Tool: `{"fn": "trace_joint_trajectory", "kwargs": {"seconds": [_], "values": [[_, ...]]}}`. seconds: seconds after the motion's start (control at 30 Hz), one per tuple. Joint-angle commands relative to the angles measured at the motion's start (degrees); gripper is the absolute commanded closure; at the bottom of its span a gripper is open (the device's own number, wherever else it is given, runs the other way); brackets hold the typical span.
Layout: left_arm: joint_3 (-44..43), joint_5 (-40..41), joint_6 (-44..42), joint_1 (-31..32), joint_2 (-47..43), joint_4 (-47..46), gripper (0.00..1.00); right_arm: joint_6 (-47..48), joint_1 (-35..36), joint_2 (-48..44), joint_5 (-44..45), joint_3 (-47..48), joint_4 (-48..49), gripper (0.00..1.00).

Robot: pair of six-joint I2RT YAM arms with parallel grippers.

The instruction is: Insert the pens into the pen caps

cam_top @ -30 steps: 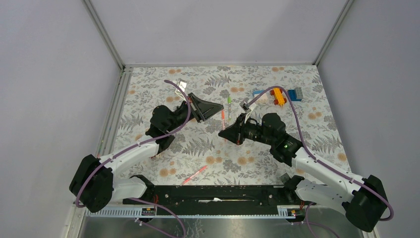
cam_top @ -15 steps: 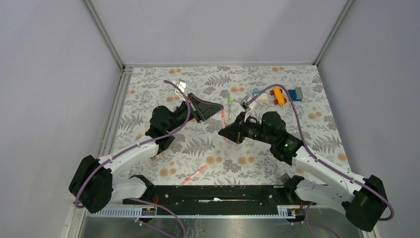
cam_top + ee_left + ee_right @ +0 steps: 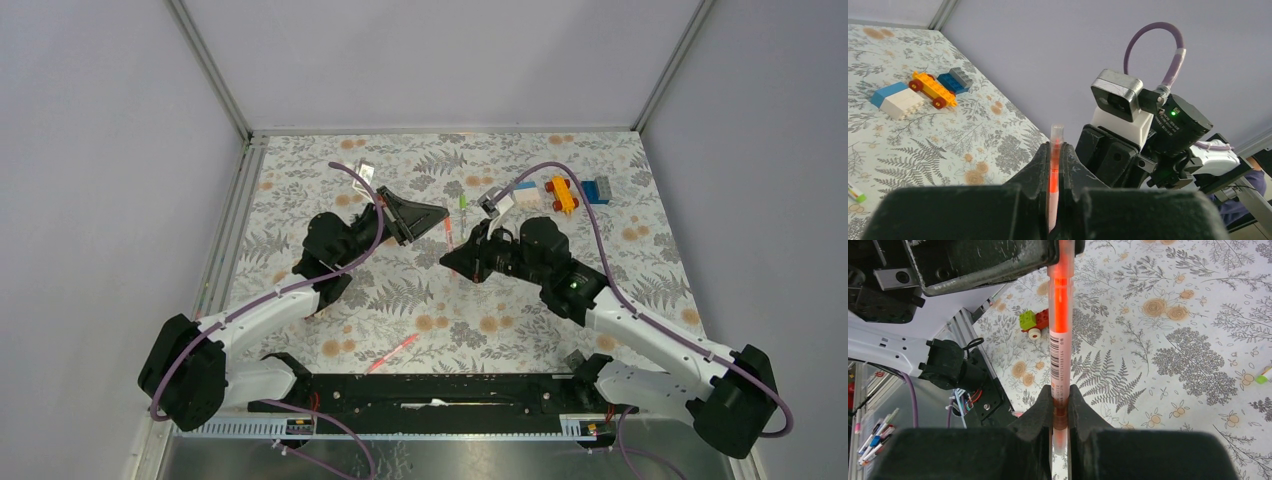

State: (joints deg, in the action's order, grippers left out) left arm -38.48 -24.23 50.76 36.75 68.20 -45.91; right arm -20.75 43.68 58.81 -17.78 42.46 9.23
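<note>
A pink pen (image 3: 1060,330) with a barcode label runs straight between my two grippers. My right gripper (image 3: 1060,400) is shut on its near end. Its far end reaches into my left gripper (image 3: 1055,150), which is shut on a translucent pink pen cap (image 3: 1056,135) that sticks out past the fingertips. In the top view the left gripper (image 3: 440,220) and right gripper (image 3: 452,262) face each other above mid-table, with the pen (image 3: 450,240) between them. A white pen with a green end (image 3: 462,203) lies just beyond them. Another pink pen (image 3: 392,353) lies near the front.
Chunky toy blocks (image 3: 560,193) sit at the back right and also show in the left wrist view (image 3: 933,90). A small green-red toy (image 3: 1034,322) lies on the floral cloth. The black base rail (image 3: 430,385) runs along the near edge.
My right gripper has moved a little toward the left gripper with the pen. The left arm has stayed still.
</note>
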Motion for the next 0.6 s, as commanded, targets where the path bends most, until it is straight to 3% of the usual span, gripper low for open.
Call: {"fn": "trace_joint_trajectory", "kwargs": {"seconds": [0.0,0.13,0.27,0.47,0.57], "values": [[0.0,-2.7,-1.3,1.2,-1.3,2.3,0.96,1.3,-0.2,1.0,6.3,5.2,4.2,1.0],[-0.2,-3.0,-1.8,1.3,-1.2,3.1,0.89,1.9,-0.2,1.5,6.4,5.6,4.7,1.0],[-1.0,-2.6,-2.1,1.4,-1.9,4.4,0.7,2.5,-0.2,1.4,5.8,4.4,5.2,1.0],[-5.2,-2.3,-4.3,1.4,-2.3,7.2,0.51,2.9,-0.2,0.5,4.2,2.3,5.4,1.0],[-6.3,-3.2,-4.6,1.4,-1.5,7.2,0.49,3.0,-0.2,0.1,3.7,1.6,5.3,1.0]]}}
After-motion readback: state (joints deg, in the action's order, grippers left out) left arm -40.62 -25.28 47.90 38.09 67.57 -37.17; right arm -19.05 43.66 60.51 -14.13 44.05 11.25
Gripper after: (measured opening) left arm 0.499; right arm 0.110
